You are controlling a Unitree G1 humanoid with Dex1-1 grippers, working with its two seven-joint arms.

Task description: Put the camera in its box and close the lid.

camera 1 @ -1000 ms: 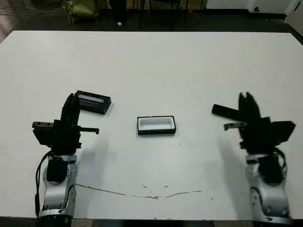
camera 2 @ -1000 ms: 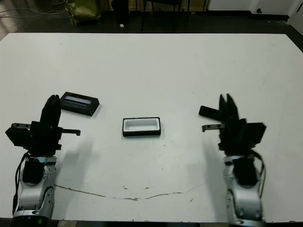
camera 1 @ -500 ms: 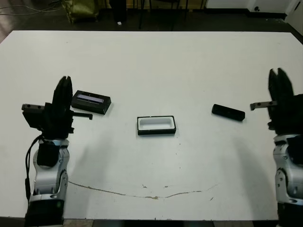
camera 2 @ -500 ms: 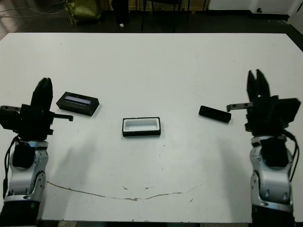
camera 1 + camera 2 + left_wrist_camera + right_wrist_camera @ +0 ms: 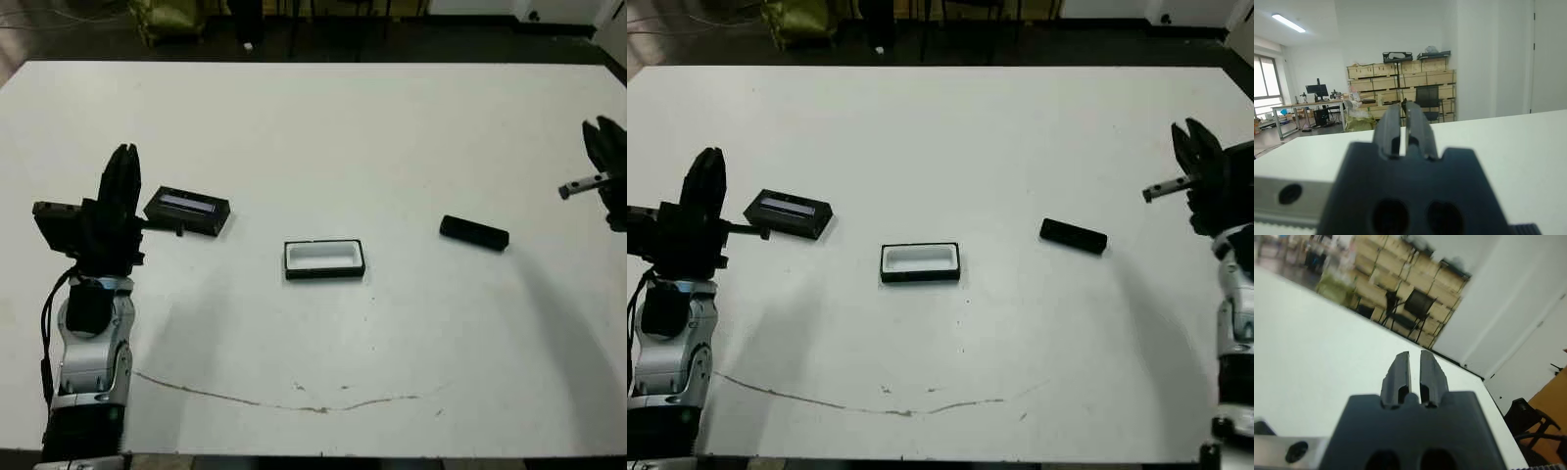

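The box (image 5: 323,259), black-walled with a white lining, lies open-topped at the table's middle. The lid (image 5: 187,211), black with a pale glossy strip, lies to its left. The camera (image 5: 474,232), a slim black bar, rests to the right of the box. My left gripper (image 5: 122,157) is raised just left of the lid, its fingers (image 5: 1392,122) together and holding nothing. My right gripper (image 5: 1187,132) is lifted at the table's right edge, well right of the camera, fingers (image 5: 1399,369) also together and empty.
A thin dark line (image 5: 294,401) runs across the white table (image 5: 323,127) near its front edge. Beyond the far edge are a dark floor, chair legs and a yellowish bag (image 5: 167,15). The wrist views show shelves of boxes and a chair (image 5: 1427,100) far off.
Both arms rose and swung outward: the right gripper left the camera's side for the table's right edge, and the left moved left off the lid. Box, lid and camera stayed put.
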